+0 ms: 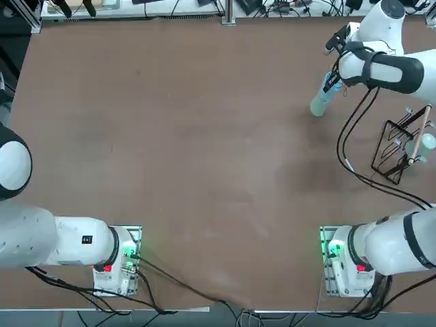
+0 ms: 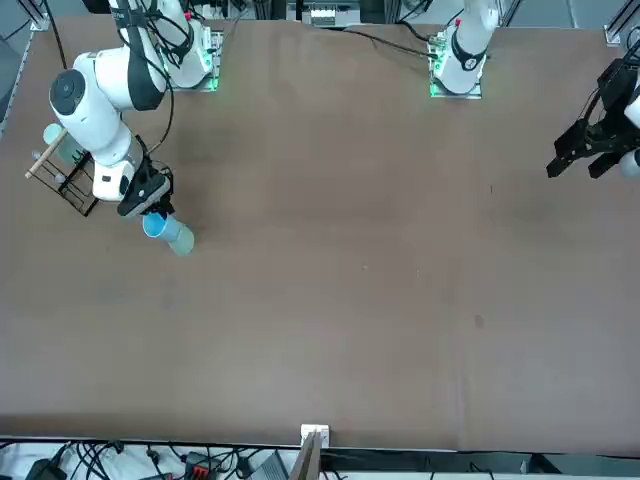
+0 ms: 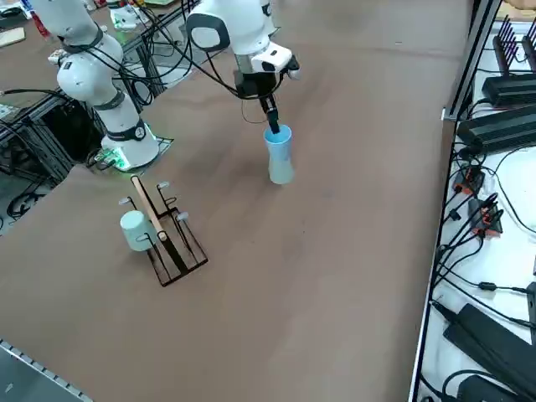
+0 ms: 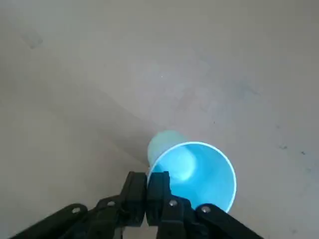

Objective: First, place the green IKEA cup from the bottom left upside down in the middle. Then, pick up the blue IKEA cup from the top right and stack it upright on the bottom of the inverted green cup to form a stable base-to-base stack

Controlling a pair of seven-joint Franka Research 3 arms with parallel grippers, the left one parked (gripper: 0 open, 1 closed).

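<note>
At the table's far right corner, the blue IKEA cup (image 3: 279, 142) stood upright, base-to-base on the inverted green IKEA cup (image 3: 280, 171), its axis vertical. From above, the right gripper (image 4: 147, 185) pinched the blue rim, jaws pressed nearly together, wrist pointing down.

Tabletop (image 1: 191, 150) mostly open; wire rack (image 1: 398, 153) near stacked cups (image 3: 280, 157), prob. only obstacle.

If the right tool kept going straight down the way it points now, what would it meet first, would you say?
The right tool, shut on the rim of the blue IKEA cup, points down. Going on would press that cup onto the inverted green IKEA cup beneath; then the table.
</note>
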